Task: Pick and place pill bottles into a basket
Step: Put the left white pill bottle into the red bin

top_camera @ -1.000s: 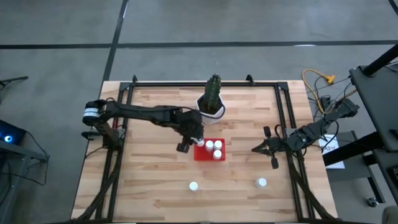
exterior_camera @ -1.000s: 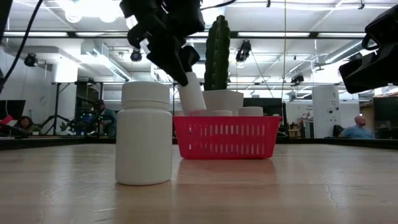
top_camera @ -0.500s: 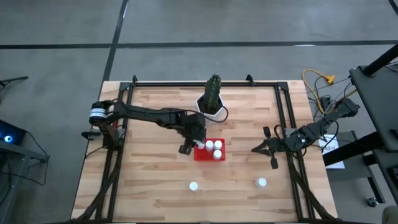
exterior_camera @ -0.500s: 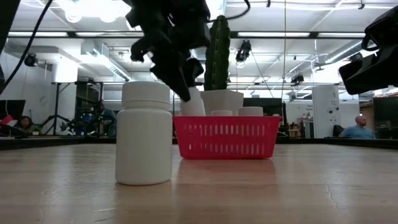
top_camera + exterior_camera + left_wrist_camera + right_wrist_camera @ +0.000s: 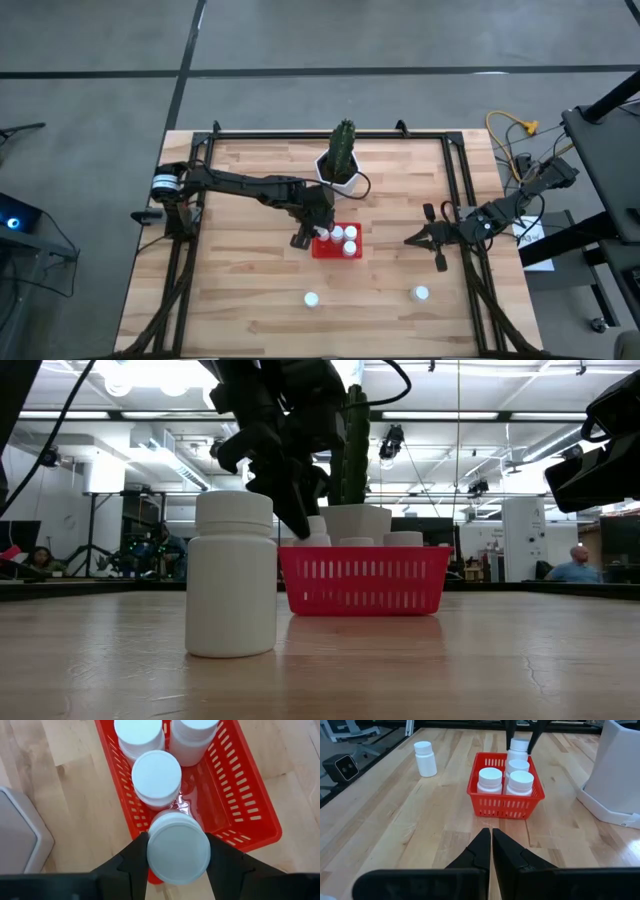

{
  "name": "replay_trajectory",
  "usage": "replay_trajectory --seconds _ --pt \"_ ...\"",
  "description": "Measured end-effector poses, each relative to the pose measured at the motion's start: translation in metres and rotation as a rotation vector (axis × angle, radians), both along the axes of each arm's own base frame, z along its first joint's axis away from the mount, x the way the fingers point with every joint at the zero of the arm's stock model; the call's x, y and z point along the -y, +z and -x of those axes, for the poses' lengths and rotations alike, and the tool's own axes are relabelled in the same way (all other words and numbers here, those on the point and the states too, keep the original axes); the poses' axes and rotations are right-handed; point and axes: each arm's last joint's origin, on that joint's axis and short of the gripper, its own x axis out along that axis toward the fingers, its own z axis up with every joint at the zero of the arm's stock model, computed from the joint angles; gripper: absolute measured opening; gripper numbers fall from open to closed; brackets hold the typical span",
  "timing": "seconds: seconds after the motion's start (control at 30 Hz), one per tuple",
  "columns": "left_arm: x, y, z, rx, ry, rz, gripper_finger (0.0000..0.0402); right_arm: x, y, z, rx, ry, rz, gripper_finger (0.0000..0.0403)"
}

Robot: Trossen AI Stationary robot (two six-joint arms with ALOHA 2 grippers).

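The red basket stands mid-table and holds three white pill bottles upright. My left gripper is over the basket's left end, shut on a fourth bottle that reaches down into that end; it also shows in the right wrist view. Two more bottles stand on the table toward the near edge, one left and one right. My right gripper waits shut and empty, right of the basket. My left gripper pinches the bottle between its two fingers, on opposite sides of its top, at the cap. The fingers come from above, slanting down. The bottle stands nearly upright inside the basket's left end; its foot is hidden by the basket wall.
A white pot with a green cactus stands just beyond the basket, close to my left arm. Dark frame rails run along the table's left, right and far sides. Bare wood lies left of the basket.
My left gripper has gone down and a little toward the table's right edge, over the basket. The bottle it holds hung tilted above the basket's left wall; now it stands nearly upright, sunk into the basket beside the others. The gripper stays shut on it.
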Motion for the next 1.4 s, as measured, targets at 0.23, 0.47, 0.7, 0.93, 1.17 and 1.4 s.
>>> replay_trajectory --seconds 0.23,0.47,0.7,0.93,1.17,1.4 --pt "0.0 0.0 -0.002 0.022 0.001 -0.001 0.0142 0.0 0.0 0.0 0.0 0.0 0.0 0.0009" --pt "0.0 -0.006 -0.005 0.007 0.001 0.0 0.0142 0.0 0.0 0.0 -0.001 0.001 0.001 0.0009" --pt "0.0 -0.008 -0.005 -0.001 0.001 0.0 0.015 0.0 0.0 0.0 0.0 0.0 0.0 0.0009" --pt "0.0 -0.009 -0.004 -0.005 0.004 -0.004 0.0154 0.0 0.0 0.0 0.0 0.0 0.0 0.0008" --pt "-0.001 -0.009 -0.004 0.0 0.006 -0.009 0.0156 0.0 0.0 0.0 0.001 0.0 0.0 0.0008" --pt "-0.004 -0.009 -0.004 0.001 0.017 -0.008 0.0157 0.0 0.0 0.0 0.0 0.0 0.0 0.0008"
